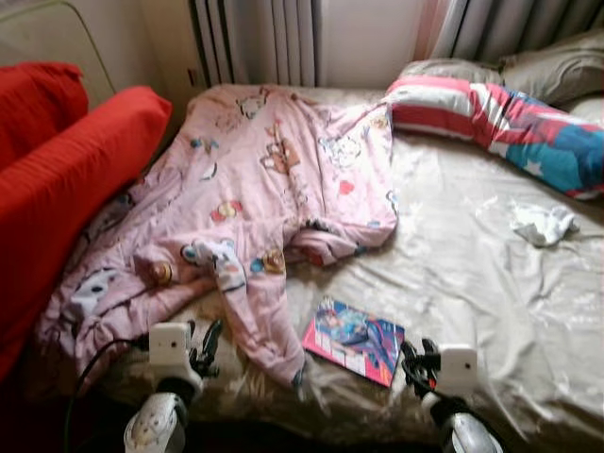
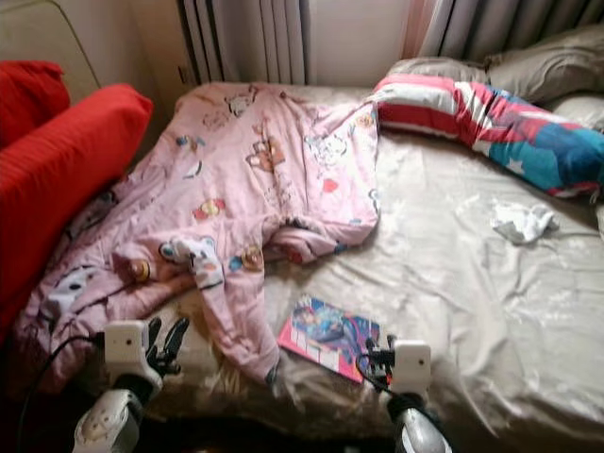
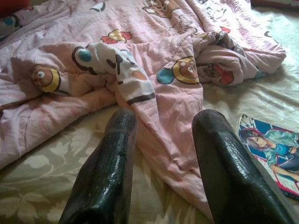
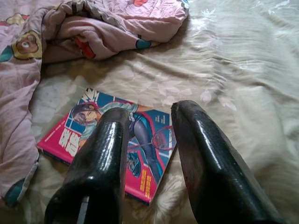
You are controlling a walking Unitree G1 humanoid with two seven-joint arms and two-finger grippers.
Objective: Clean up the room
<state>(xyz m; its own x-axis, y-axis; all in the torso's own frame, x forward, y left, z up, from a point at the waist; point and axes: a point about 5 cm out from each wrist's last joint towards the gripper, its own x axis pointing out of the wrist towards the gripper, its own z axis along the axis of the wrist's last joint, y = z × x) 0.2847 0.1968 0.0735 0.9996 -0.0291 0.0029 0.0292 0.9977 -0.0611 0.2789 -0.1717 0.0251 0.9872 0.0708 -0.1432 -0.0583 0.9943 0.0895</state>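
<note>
A pink cartoon-print quilt (image 1: 274, 179) lies crumpled across the left half of the bed, one corner trailing toward the front edge. A pink-edged comic book (image 1: 354, 340) lies flat on the beige sheet (image 1: 472, 283) near the front edge. My left gripper (image 1: 206, 347) is open, raised at the front edge, over the quilt's trailing corner (image 3: 163, 140). My right gripper (image 1: 415, 363) is open just right of the book (image 4: 117, 140), its fingers (image 4: 103, 158) hovering beside the cover. A small white crumpled cloth (image 1: 545, 225) rests on the sheet at right.
Red cushions (image 1: 66, 179) line the bed's left side. A striped red, white and blue pillow (image 1: 500, 123) and a grey pillow (image 1: 552, 71) lie at the head, below curtains (image 1: 264, 38). A black cable (image 1: 90, 368) runs by my left arm.
</note>
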